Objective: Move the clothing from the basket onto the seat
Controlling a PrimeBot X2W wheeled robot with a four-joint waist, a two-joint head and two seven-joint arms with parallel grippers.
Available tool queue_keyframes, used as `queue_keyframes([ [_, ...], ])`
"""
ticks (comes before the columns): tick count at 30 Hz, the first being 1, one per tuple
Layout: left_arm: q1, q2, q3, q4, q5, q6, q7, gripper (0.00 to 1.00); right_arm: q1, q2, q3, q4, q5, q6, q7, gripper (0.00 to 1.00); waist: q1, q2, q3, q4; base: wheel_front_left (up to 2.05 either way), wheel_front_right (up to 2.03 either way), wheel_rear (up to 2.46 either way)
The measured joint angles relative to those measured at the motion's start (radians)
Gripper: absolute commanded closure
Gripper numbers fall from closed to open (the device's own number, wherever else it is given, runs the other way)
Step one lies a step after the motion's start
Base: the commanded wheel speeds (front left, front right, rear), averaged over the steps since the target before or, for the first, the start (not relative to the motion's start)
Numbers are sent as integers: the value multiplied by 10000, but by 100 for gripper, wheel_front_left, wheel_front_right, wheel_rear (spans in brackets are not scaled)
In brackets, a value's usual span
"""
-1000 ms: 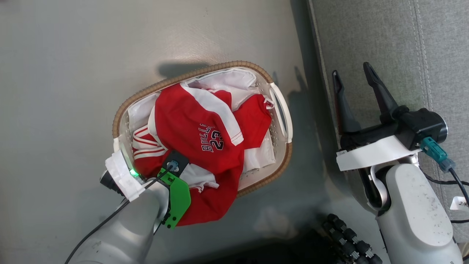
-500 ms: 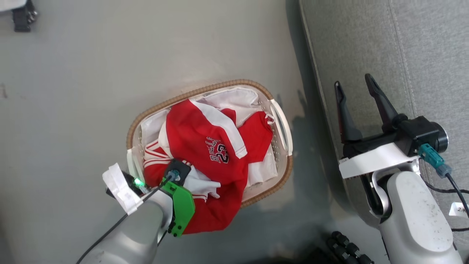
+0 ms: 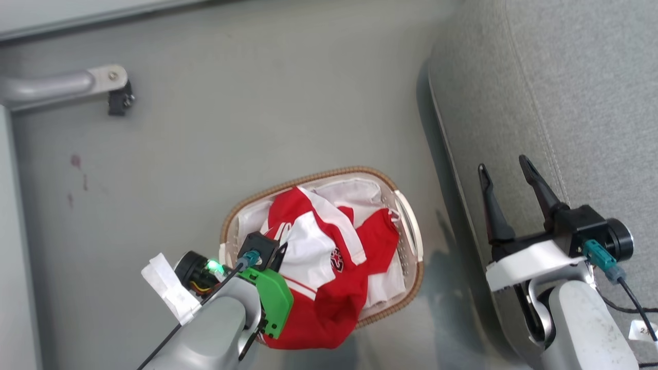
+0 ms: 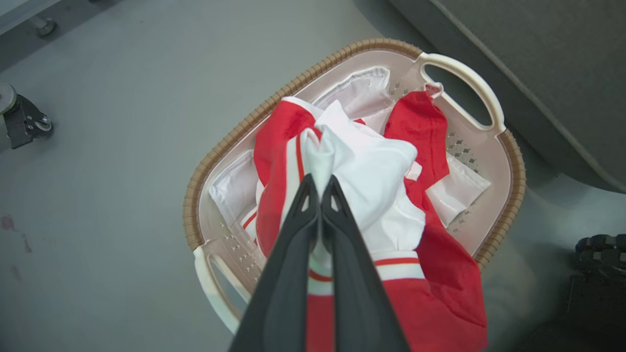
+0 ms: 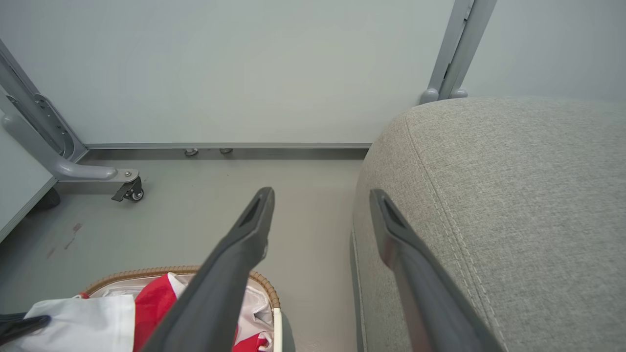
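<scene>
Left gripper pinching red-and-white sports clothing, still in white brown-rimmed plastic basket; right gripper spread; nothing on grey fabric couch seat yet.

Print on clothing (crumpled) illegible

The clothing lies in the basket, left of the seat.

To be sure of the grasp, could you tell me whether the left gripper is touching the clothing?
Touching. In the left wrist view the left gripper is shut on a white fold of the clothing, pinched between its tips.
</scene>
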Motion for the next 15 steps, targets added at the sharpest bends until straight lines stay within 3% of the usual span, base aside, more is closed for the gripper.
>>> queue_keyframes([
  [3, 35, 86, 219, -715, 10, 109, -33, 100, 292, -2, -40, 73, -65, 0, 0, 0, 0, 0, -570, 129, 0, 0, 0],
  [15, 747, 1363, 1114, -4778, 1254, 322, -59, 100, 1521, -2, -77, 253, -240, 0, 0, 0, -1, 0, -2969, 498, 0, 0, 0],
])
